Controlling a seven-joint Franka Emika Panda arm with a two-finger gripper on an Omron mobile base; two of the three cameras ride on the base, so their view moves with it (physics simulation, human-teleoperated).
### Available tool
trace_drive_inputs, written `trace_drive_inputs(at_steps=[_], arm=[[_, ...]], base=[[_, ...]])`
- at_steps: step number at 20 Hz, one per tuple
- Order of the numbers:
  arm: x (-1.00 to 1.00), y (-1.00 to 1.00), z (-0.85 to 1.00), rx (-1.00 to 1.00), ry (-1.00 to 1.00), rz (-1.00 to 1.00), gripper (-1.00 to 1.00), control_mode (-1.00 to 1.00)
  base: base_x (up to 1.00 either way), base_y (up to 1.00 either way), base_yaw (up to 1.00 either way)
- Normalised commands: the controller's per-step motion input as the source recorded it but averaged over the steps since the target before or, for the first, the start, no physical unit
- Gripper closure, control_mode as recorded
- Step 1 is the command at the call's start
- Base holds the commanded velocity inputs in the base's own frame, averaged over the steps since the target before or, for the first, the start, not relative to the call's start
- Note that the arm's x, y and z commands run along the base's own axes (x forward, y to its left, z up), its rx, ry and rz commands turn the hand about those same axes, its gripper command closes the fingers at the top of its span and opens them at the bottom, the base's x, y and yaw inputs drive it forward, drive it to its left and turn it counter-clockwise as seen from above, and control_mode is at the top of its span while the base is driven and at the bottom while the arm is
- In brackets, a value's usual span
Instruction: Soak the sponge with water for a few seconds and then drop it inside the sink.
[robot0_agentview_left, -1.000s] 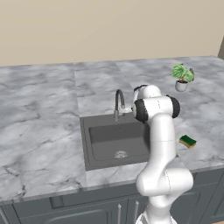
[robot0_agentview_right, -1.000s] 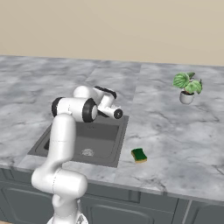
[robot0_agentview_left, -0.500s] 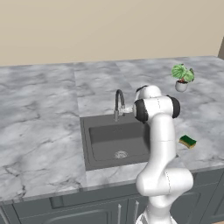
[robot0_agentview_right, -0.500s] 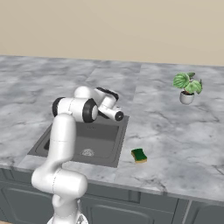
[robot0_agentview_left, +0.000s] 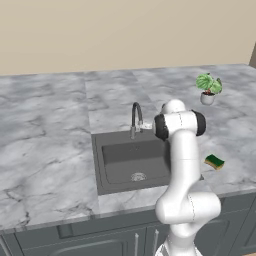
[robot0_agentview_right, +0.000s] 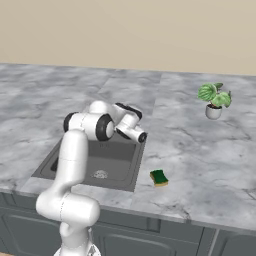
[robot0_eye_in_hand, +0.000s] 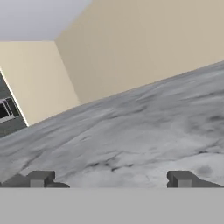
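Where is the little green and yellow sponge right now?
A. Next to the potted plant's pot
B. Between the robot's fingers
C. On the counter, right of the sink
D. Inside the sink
C. The sponge lies flat on the marble counter to the right of the sink, near the counter's front edge, outside the basin and with nothing holding it.

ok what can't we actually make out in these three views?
- Gripper: open in the hand view, but its fingertips are cut off by the bottom edge.
- Faucet handle: in the left base view the arm covers its right side; no water is running, so it's off.
- Sink: in the right base view the arm blocks the faucet and much of the basin.
- Sponge: too small for surface detail.
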Motion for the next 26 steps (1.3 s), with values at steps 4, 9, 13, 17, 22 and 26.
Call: trace_drive_inputs(at_steps=[4, 9, 13, 17, 22, 26], arm=[[0.01, -0.79, -0.29, -0.17, 0.27, -0.13, -1.0, -1.0], [0.0, -0.58, -0.27, -0.27, 0.39, -0.19, -1.0, -1.0], [0.06, -0.07, -0.02, -0.29, 0.4, -0.22, -1.0, -1.0], [0.08, 0.0, 0.02, -0.34, 0.42, -0.26, -1.0, -1.0], [0.08, 0.0, 0.34, -0.32, 0.41, -0.23, -1.0, -1.0], [0.02, 0.0, 0.34, -0.3, 0.42, -0.23, -1.0, -1.0]], base=[[0.0, 0.0, 0.0], [0.0, 0.0, 0.0], [0.0, 0.0, 0.0], [0.0, 0.0, 0.0], [0.0, 0.0, 0.0], [0.0, 0.0, 0.0]])
